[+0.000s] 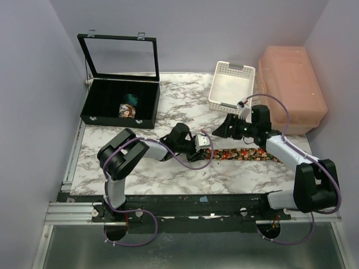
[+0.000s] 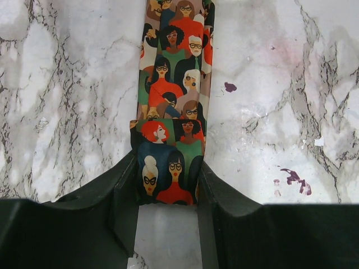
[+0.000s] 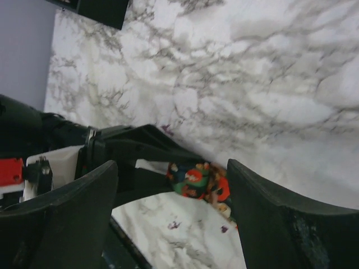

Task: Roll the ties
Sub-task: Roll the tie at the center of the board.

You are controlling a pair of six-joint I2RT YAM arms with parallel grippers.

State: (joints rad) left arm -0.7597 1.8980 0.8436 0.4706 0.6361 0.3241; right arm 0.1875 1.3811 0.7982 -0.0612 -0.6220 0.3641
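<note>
Start of a roll, most of it still to do

Rolled ties [image 1: 128, 110] sit inside the black case [image 1: 112, 119] (one looks teal). Nearer than the case and off to its right, the printed tie [image 1: 247, 155] lies almost full length on the marble table [image 1: 168, 168]. Only its end is turned over, pinched by the left gripper [image 2: 168, 168]. The right gripper [image 3: 173, 165] hangs spread wide, holding nothing.

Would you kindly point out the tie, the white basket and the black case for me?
tie [image 1: 235, 154]: top view, middle of its flat stretch.
white basket [image 1: 224, 106]: top view, its near wall.
black case [image 1: 106, 119]: top view, its front wall.
</note>
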